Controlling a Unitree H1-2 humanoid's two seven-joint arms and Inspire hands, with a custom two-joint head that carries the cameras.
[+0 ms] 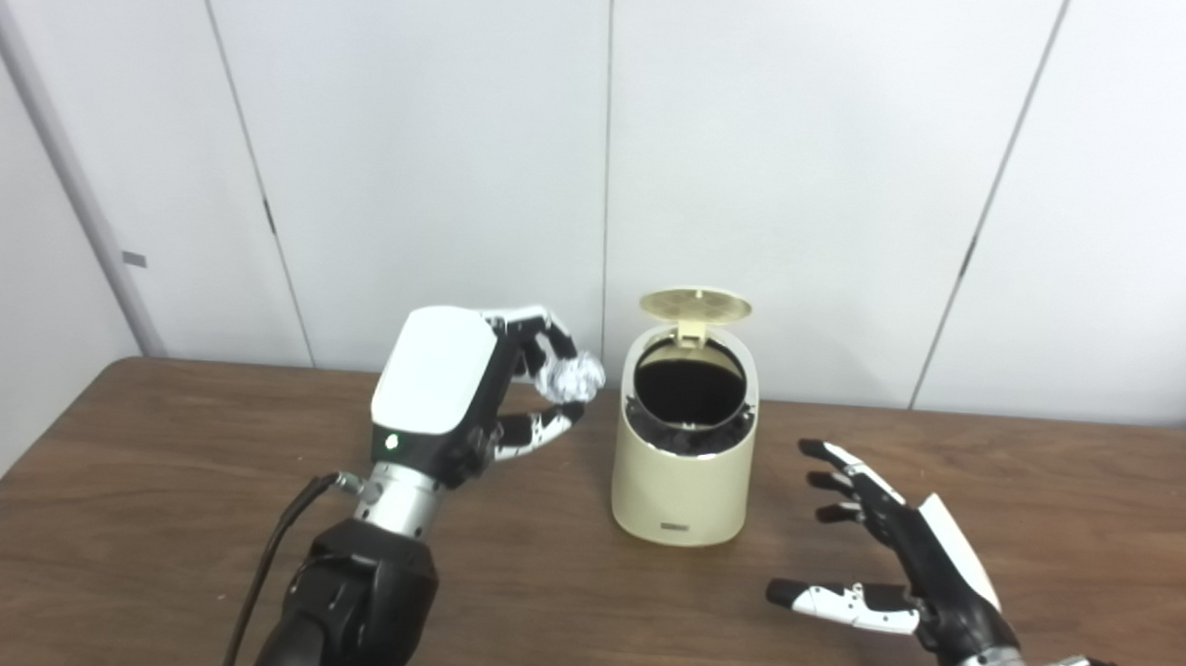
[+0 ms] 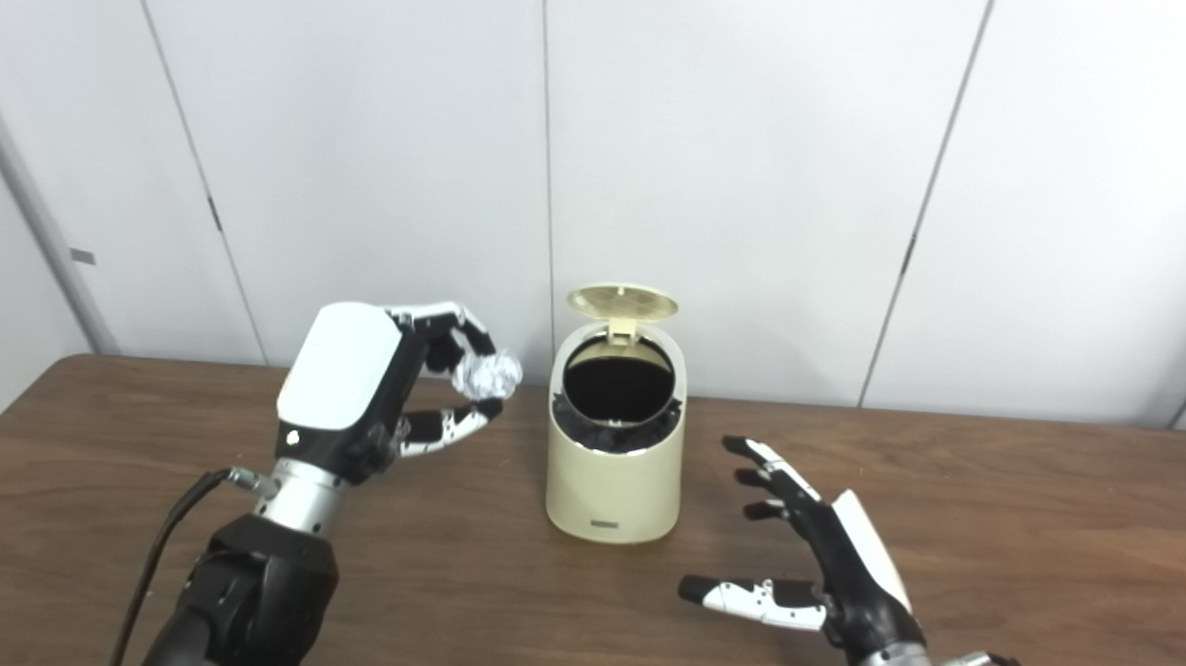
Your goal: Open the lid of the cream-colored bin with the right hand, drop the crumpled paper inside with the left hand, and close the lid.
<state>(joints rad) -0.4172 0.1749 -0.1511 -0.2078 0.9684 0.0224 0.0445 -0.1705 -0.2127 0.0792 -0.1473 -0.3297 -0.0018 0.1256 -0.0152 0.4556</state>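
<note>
The cream-colored bin (image 1: 682,482) stands on the wooden table (image 1: 146,474) near its middle. Its round lid (image 1: 695,304) is flipped up at the back and the dark opening shows. My left hand (image 1: 450,392) is raised just left of the bin and is shut on the crumpled paper (image 1: 573,376), a small silvery-white ball pinched between fingers and thumb, level with the bin's rim. My right hand (image 1: 889,556) is open and empty, low over the table to the right of the bin, fingers spread toward it.
White wall panels (image 1: 781,161) rise right behind the table's far edge. A black cable (image 1: 273,559) runs from my left wrist toward the front edge.
</note>
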